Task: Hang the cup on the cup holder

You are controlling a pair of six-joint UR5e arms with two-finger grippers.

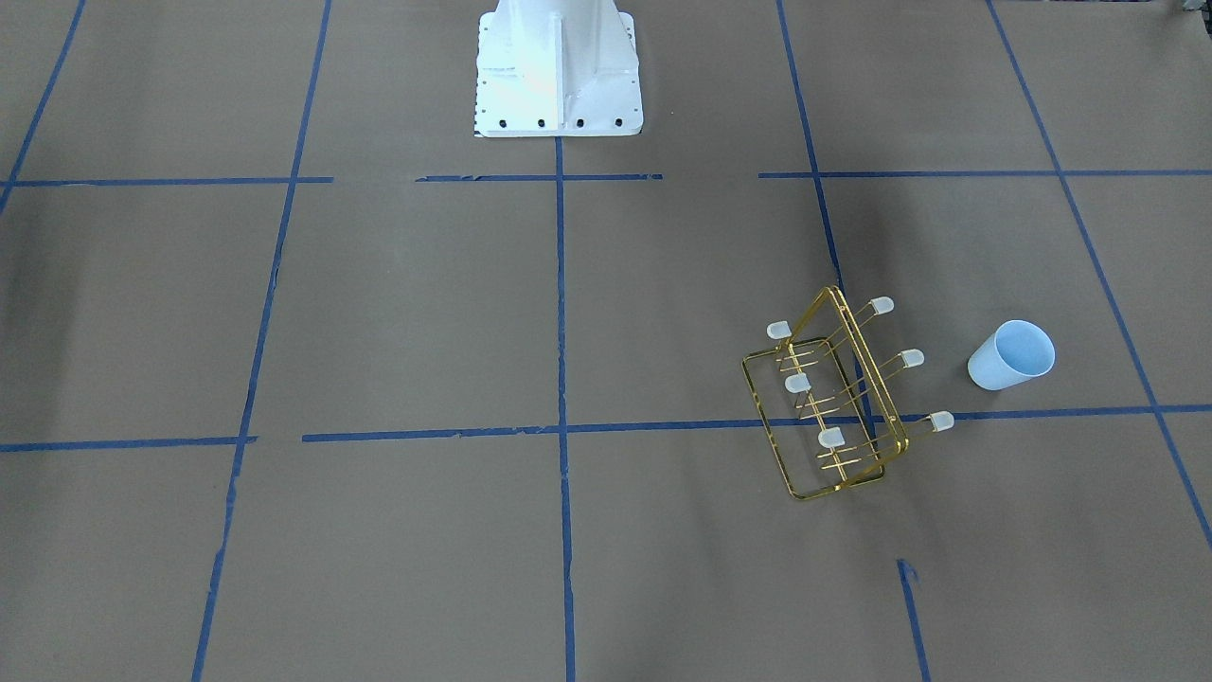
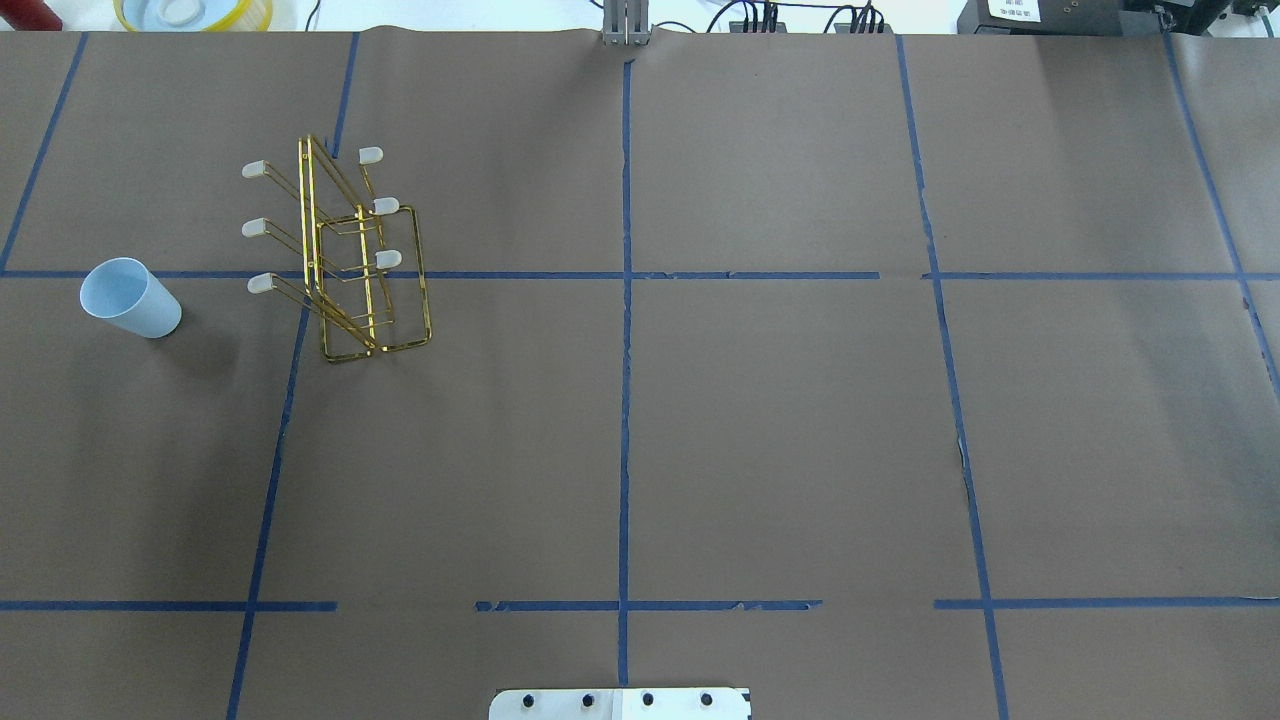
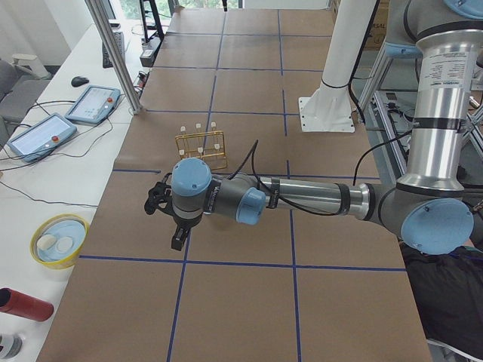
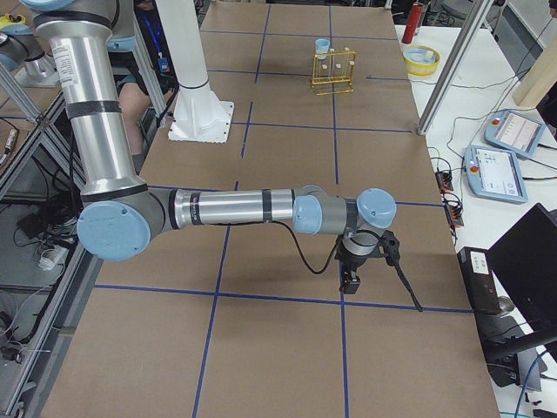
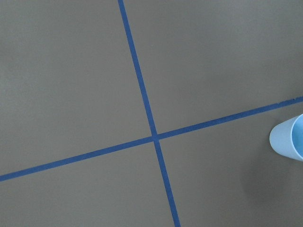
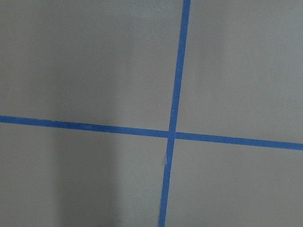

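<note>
Pale blue cup stands mouth up on the brown-papered table, robot's L side, near the gold wire cup holder but apart from it; the rack stands upright w/ its white-capped prongs angled out both ways; L gripper hangs over the table near the cup (its wrist cam catches just the cup's edge); R gripper hangs well apart from both; both are open, fingers spread.
</note>
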